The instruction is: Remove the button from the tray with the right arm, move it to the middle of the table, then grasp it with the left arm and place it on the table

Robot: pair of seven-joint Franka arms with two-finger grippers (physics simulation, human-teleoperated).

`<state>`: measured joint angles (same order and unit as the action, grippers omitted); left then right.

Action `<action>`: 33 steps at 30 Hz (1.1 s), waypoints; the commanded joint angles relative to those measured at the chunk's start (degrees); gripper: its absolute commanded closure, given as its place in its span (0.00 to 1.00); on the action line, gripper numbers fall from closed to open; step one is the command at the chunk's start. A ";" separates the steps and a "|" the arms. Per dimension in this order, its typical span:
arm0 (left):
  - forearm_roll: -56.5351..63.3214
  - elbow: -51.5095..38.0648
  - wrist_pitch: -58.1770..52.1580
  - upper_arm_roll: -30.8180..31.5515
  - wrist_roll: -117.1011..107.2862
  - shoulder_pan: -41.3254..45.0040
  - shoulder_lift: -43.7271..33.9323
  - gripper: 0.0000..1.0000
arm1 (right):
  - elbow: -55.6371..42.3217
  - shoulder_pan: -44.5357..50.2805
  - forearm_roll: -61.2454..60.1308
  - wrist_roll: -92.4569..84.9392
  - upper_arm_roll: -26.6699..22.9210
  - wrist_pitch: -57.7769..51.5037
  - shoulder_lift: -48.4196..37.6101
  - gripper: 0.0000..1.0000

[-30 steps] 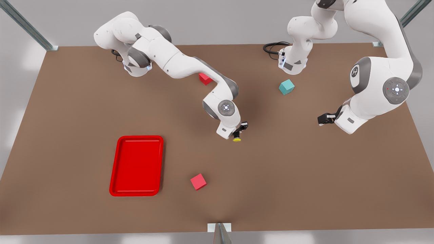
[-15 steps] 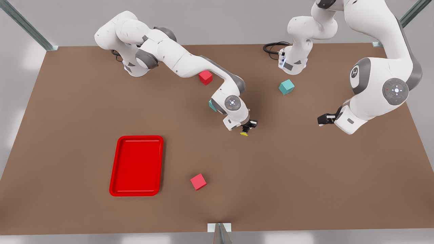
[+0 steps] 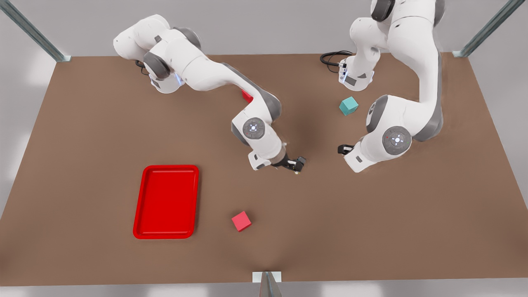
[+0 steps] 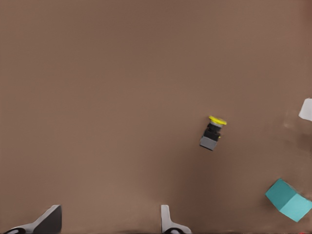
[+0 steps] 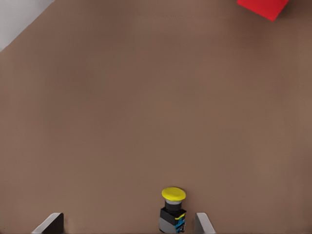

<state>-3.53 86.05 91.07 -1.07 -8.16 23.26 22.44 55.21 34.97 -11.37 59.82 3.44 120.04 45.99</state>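
Right hand point(image 3: 298, 166): mid-surface, open around the button point(image 5: 173, 210).
Left hand point(image 3: 343, 149): close by, fingers point(image 4: 48, 222) apart.

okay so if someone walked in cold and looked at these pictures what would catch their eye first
Probably the bright red tray, lying bare on the brown table toward the front view's left. Next, mid-table, the right gripper is open around the tiny yellow-capped button, while the left gripper hangs open nearby, beside a teal cube.

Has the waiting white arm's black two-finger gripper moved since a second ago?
Yes. In the front view the left gripper has shifted toward the view's left, from right of the teal cube to directly below it, nearer the button.
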 commanded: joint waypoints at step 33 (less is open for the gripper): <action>1.78 27.42 57.99 0.28 13.53 13.83 11.49 0.11 | 25.83 -28.64 13.30 -59.91 -1.77 -30.83 -32.72 0.00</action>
<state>-1.86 113.48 147.99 -0.79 1.90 37.12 33.99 81.07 6.39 2.06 9.40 1.66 89.36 13.33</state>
